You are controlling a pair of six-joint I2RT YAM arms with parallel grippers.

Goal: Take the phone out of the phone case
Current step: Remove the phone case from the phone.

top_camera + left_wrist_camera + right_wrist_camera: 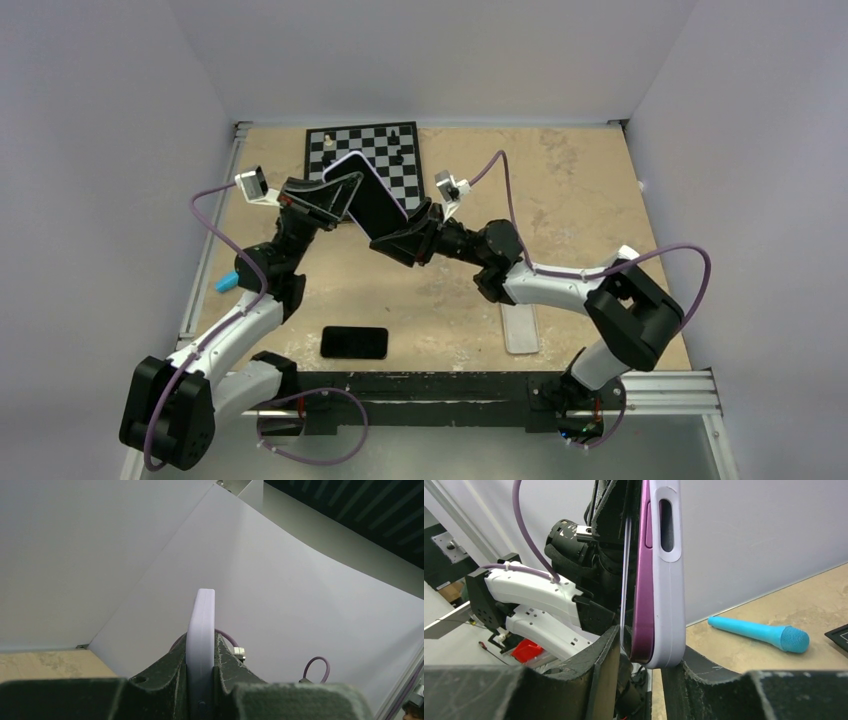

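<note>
The phone [372, 205], dark screen up, sits in a lavender phone case [346, 160] held tilted in the air above the table. My left gripper [335, 195] is shut on the case's upper left edge; in the left wrist view the case edge [202, 630] stands pinched between both fingers of the left gripper [201, 665]. My right gripper [400, 235] is closing on the lower end. In the right wrist view the right gripper [641, 655] has one finger on the screen side of the purple phone [642, 605] and the other on the back side of the case [669, 605], not yet gripping them.
A chessboard [385, 150] with a few pieces lies at the back, under the raised phone. A second black phone [354, 342] lies near the front edge, with a grey flat slab [520, 328] to its right. A blue microphone-shaped toy [756, 631] lies by the left wall.
</note>
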